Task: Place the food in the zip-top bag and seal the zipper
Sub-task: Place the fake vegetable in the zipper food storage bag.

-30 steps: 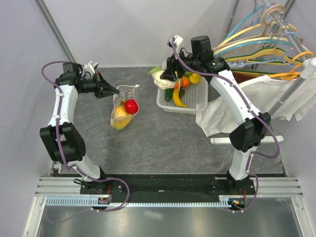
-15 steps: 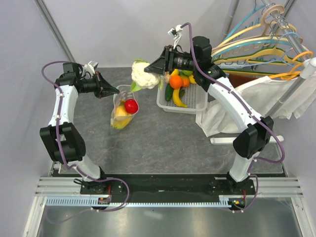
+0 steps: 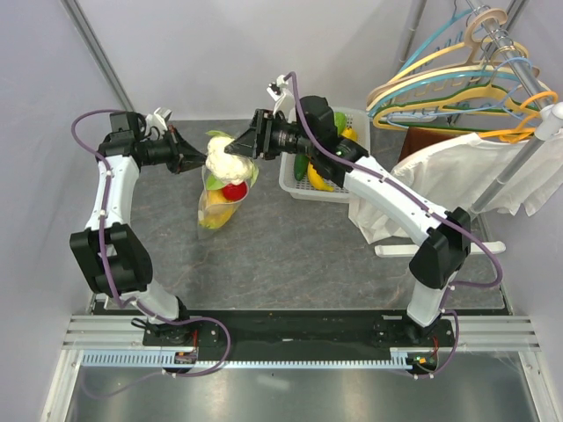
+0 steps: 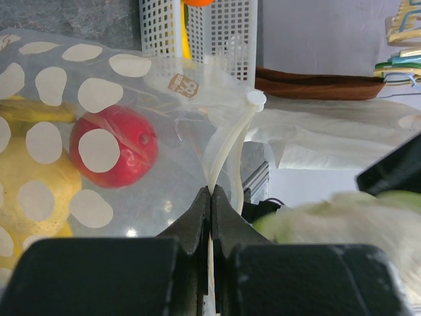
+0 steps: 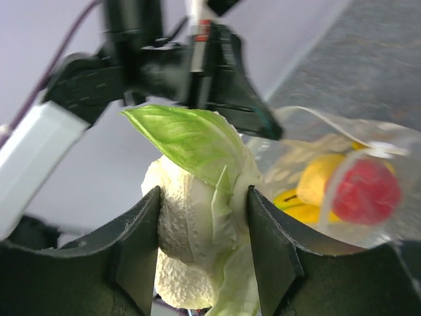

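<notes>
Pinching the zipper [image 4: 227, 148] along the rim of the zip-top bag [image 3: 218, 200], the left gripper [image 3: 188, 156] sits just left of the bag, jaws fully closed on the thin strip. A red fruit [image 3: 233, 190] and yellow fruit [image 3: 215, 213] show through the dotted wall. Directly above the bag's mouth, which the top view hides, the right gripper [image 3: 237, 148] clamps a pale, green-leaved cauliflower [image 3: 220, 163] between half-spread fingers. Right of the bag, a white basket [image 3: 352, 180] holds a banana [image 3: 318, 178] and other fruit partly covered by the right arm.
</notes>
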Motion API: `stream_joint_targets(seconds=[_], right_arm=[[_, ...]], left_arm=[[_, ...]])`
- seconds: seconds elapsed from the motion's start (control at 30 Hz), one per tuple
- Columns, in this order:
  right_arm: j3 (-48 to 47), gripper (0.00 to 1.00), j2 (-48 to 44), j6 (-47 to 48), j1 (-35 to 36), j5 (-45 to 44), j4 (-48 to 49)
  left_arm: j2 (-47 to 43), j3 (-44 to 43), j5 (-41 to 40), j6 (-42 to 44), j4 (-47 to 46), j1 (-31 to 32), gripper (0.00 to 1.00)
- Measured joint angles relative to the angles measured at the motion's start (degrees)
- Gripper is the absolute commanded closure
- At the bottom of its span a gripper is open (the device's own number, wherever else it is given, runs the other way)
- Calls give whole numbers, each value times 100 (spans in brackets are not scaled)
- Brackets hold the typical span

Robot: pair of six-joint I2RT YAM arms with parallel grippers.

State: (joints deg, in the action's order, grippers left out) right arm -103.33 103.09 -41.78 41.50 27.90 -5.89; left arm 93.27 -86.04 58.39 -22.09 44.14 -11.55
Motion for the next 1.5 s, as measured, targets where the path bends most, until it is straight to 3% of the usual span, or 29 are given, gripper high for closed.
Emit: stream_joint_targets(seconds=[0.13,0.43,0.53,0.6,0.67,0.7,0.9,1.13,1.27,1.4,1.5], right_arm=[[256,52,9,-155,76,-776,-166],[-13,57,376,-822,662,-2369,-636],[-256,49,557,-1075,876,-2920,-1003],[-352,49,621,-1222,990,-3228,-1191],[-409,41,632,-1305,1045,-3495,-1340],[-433,28,632,-1333,1054,-3615,-1416],[-450,3,643,-1401,1080,-4083,-1711],[-450,2,643,-1110,1095,-3906,-1484],[-450,2,634,-361,1091,-3585,-1176],[-74,13,278,638,1027,-3335,-955],[586,15,-334,1379,907,-3169,-966]], left_arm=[[-85,20,-81,-133,-133,0,98],[-203,232,-127,-319,-326,0,98],[-205,245,-133,-345,-387,0,98],[-205,251,-155,-352,-409,-2,98],[-205,258,-153,-385,-411,-13,98],[-205,258,-146,-400,-411,-13,98],[-208,262,-129,-487,-474,-11,98],[-208,299,-118,-531,-525,-11,98],[-208,299,-98,-531,-529,-15,98],[-208,299,-48,-531,-529,-39,98],[-208,299,20,-531,-529,-66,98]])
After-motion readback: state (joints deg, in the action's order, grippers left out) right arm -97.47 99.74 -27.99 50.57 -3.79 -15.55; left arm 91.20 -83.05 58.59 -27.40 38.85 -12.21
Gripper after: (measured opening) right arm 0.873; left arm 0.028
